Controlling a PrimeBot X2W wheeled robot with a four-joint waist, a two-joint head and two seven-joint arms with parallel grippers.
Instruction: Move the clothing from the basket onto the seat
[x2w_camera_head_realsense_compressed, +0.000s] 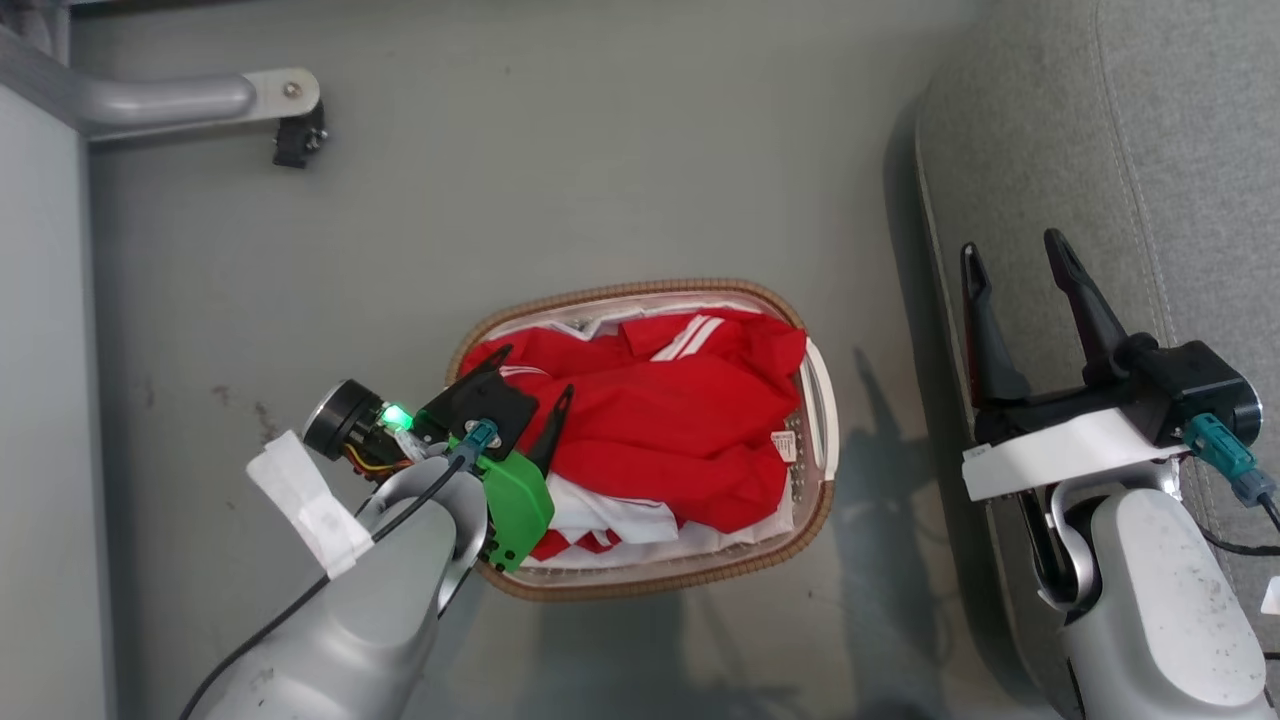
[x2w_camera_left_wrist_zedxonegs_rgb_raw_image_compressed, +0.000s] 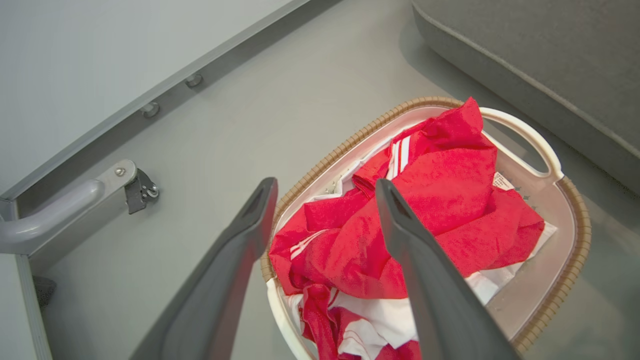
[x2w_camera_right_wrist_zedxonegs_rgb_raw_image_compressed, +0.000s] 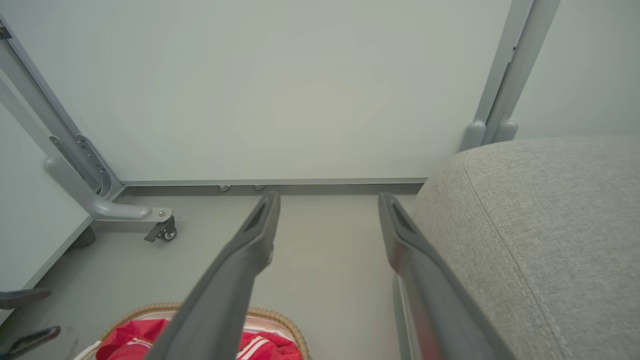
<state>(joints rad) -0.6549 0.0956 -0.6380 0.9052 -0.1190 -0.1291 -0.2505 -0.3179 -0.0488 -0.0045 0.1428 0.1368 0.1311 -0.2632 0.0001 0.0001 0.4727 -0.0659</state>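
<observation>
Crumpled red clothing (x2w_camera_head_realsense_compressed: 680, 410) with white stripes fills the oval white basket (x2w_camera_head_realsense_compressed: 640, 290) on the grey floor. My left gripper (x2w_camera_head_realsense_compressed: 532, 375) hangs open just above the basket's left end, its fingers straddling the red clothing (x2w_camera_left_wrist_zedxonegs_rgb_raw_image_compressed: 450, 190) and the basket's brown rim (x2w_camera_left_wrist_zedxonegs_rgb_raw_image_compressed: 575, 260) without touching the fabric. My right gripper (x2w_camera_head_realsense_compressed: 1012, 248) stands open and empty over the left edge of the grey seat (x2w_camera_head_realsense_compressed: 1150, 150), well right of the basket. In the right wrist view the open right gripper (x2w_camera_right_wrist_zedxonegs_rgb_raw_image_compressed: 328, 197) points at the wall, with the seat (x2w_camera_right_wrist_zedxonegs_rgb_raw_image_compressed: 550, 225) to its right.
A grey frame leg with a black caster (x2w_camera_head_realsense_compressed: 285, 110) reaches over the floor at the far left. A pale wall panel (x2w_camera_head_realsense_compressed: 40, 400) runs along the left side. Open floor (x2w_camera_head_realsense_compressed: 600, 150) lies beyond the basket and between it and the seat.
</observation>
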